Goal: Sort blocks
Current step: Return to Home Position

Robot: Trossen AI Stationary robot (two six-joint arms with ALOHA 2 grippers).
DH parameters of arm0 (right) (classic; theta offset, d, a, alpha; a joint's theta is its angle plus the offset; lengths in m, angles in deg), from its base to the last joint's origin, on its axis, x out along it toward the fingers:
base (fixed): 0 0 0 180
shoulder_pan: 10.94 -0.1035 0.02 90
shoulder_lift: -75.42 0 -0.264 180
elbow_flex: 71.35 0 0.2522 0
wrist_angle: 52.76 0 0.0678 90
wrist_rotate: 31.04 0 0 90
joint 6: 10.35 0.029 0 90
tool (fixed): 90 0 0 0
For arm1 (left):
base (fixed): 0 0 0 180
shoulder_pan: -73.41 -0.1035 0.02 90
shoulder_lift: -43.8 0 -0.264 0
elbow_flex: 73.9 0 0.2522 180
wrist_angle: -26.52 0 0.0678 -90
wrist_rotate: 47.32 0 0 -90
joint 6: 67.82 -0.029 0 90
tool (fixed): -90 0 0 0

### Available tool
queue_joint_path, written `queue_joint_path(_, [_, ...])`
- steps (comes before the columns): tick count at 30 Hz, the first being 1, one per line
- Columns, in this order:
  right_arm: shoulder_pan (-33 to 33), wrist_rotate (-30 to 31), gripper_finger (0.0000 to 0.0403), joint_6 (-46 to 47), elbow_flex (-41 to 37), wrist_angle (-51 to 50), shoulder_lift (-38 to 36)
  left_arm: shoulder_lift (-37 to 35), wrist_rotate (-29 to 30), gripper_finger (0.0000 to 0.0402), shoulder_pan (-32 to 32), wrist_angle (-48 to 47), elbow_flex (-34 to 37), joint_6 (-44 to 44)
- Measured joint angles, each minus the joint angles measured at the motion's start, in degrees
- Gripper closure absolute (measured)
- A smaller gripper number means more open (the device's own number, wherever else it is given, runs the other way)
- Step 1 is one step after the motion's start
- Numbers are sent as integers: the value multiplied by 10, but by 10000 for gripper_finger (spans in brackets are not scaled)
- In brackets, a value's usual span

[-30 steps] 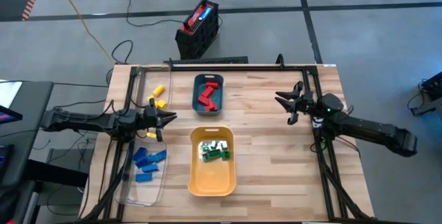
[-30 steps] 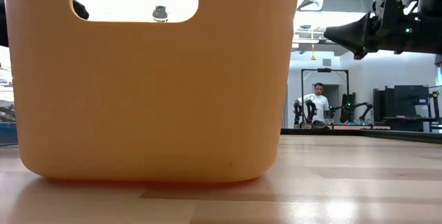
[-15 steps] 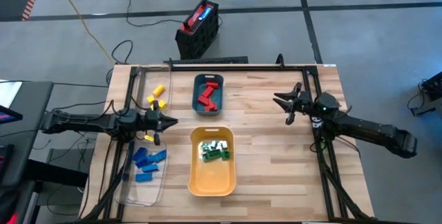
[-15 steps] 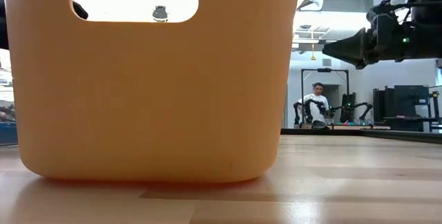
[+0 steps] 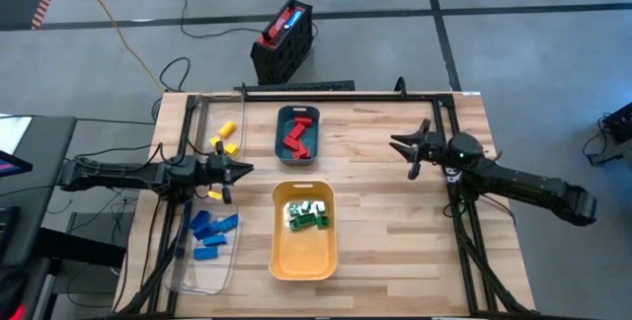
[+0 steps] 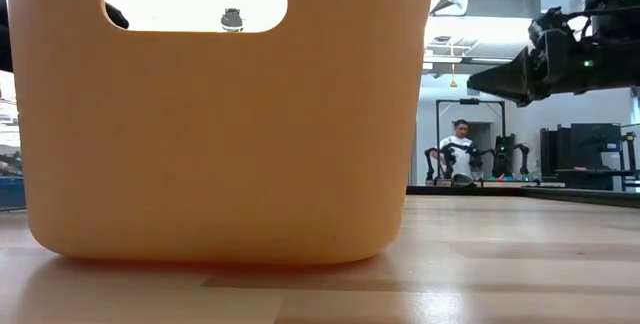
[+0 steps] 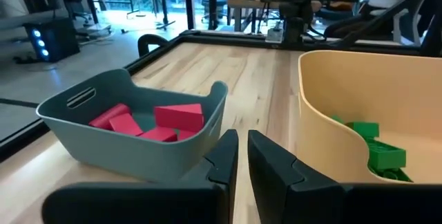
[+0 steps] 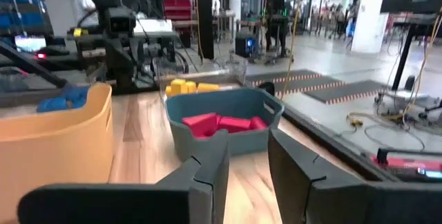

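Note:
The red blocks [image 5: 295, 138] [image 7: 159, 122] [image 8: 221, 122] lie in the teal tray [image 5: 281, 122]. The green blocks [image 5: 307, 215] [image 7: 373, 148] lie in the far half of the yellow tray [image 5: 303, 261]. The blue blocks [image 5: 212, 231] lie in the clear tray [image 5: 188, 271] at the near left. A few yellow blocks [image 5: 226, 138] [image 8: 186, 86] lie at the far left. My left gripper [image 5: 240, 170] [image 7: 242, 144] hovers shut between the clear tray and the yellow tray, holding nothing. My right gripper [image 5: 400, 150] [image 8: 247, 144] [image 6: 472, 82] hangs open and empty above bare wood, right of the teal tray.
A red-and-black box [image 5: 284, 36] stands on the floor beyond the far edge. Dark frame rails [image 5: 336, 90] run along the far edge and both sides. Bare wood [image 5: 385, 221] lies between the yellow tray and my right arm. A person [image 6: 461, 149] sits far back in the room.
My right gripper has sunk lower and shifted slightly toward the table's left, staying open.

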Motion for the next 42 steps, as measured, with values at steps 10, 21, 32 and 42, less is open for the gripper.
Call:
queue_joint_path(10, [0,0,292,0,0,-74,0,0,0,373,0,-30,0,28])
queue_joint_path(21, [7,1,292,0,0,-192,-5,0,0,373,0,-29,0,24])
queue_joint_path(32, [7,12,292,0,0,-228,-135,0,-3,373,0,-30,0,24])
queue_joint_path(42, [9,12,292,0,-1,-228,-239,0,-3,373,0,-30,0,23])
